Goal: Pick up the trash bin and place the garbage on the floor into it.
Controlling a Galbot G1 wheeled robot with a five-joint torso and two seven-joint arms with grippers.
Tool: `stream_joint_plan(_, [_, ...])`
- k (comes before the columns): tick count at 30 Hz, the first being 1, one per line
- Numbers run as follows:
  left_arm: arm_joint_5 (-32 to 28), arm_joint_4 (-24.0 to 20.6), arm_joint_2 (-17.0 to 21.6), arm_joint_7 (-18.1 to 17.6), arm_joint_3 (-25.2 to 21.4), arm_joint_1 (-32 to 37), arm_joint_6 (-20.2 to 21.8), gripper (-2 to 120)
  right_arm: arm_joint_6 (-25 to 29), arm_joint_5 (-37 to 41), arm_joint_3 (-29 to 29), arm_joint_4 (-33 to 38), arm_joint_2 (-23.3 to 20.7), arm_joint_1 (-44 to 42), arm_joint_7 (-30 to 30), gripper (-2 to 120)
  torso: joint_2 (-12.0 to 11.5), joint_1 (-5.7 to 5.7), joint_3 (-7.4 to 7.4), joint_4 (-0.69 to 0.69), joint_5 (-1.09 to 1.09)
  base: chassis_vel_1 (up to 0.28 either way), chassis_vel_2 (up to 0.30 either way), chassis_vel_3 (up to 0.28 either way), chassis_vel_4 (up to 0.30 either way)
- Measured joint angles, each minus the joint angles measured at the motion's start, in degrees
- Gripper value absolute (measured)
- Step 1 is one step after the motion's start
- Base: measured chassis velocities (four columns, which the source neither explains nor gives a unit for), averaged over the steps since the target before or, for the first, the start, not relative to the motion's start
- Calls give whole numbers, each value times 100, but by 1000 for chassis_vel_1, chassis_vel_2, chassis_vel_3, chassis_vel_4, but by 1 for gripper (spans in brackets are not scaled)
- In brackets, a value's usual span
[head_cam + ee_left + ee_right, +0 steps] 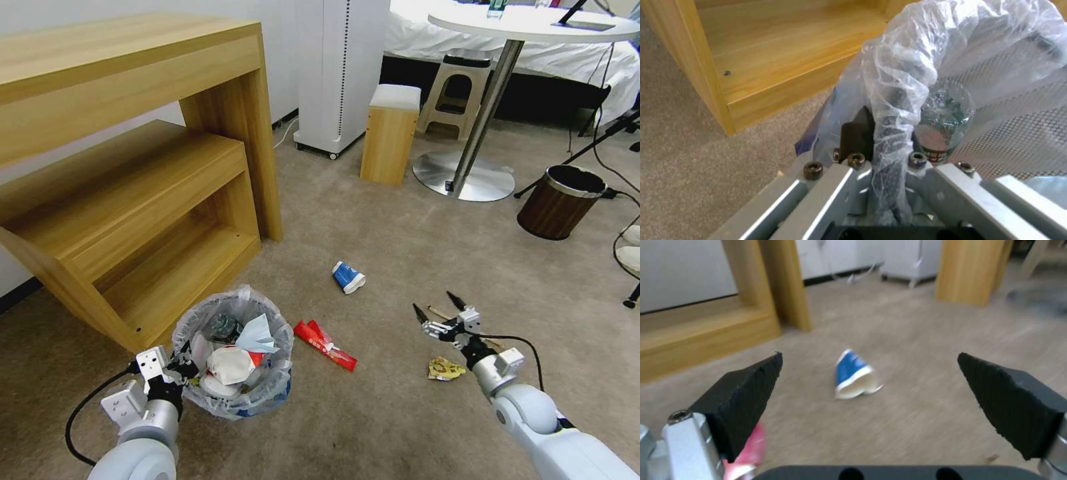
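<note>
The trash bin [233, 353] is being held upright off the floor [400, 413], mouth facing up, just beside the low corner of the wooden shelf unit [133, 200]. Its crinkly translucent bag is showing blue patches low down, and it is holding a crushed red-white cup, tissue and a small bottle [945, 130]. The left gripper [179, 365] is clamping the bagged rim on its left side, one finger [857, 135] outside the wall. The right gripper [439, 308] is hovering with its jaws spread wide and empty above the carpet. Ahead of it the blue-white cup [349, 277] is lying on its side, flattened mouth pointing roughly toward the robot. The red wrapper [325, 345] is lying slantwise between bin and right gripper; what is probably a wooden stick [441, 313] is lying under that gripper, and a yellow wrapper [445, 368] near its wrist.
</note>
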Motion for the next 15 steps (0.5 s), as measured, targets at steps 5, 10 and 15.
stream_joint_plan(5, [39, 65, -55, -1, -8, 9, -1, 0, -223, 905, -808, -484, 33, 573, -332, 100, 0, 0, 0, 2, 1, 0, 0, 0, 0])
stream_joint_plan(10, [37, 97, -59, -3, -25, -16, -1, 0, -251, 1146, -1237, -858, 67, 809, -366, 100, 0, 0, 0, 1, 1, 0, 0, 0, 0])
stream_joint_plan(15, [24, 131, -69, -10, -48, -51, -2, 0, -328, 1290, -1542, -1177, 104, 943, -418, 99, 0, 0, 0, 1, -1, 0, 0, 0, 0])
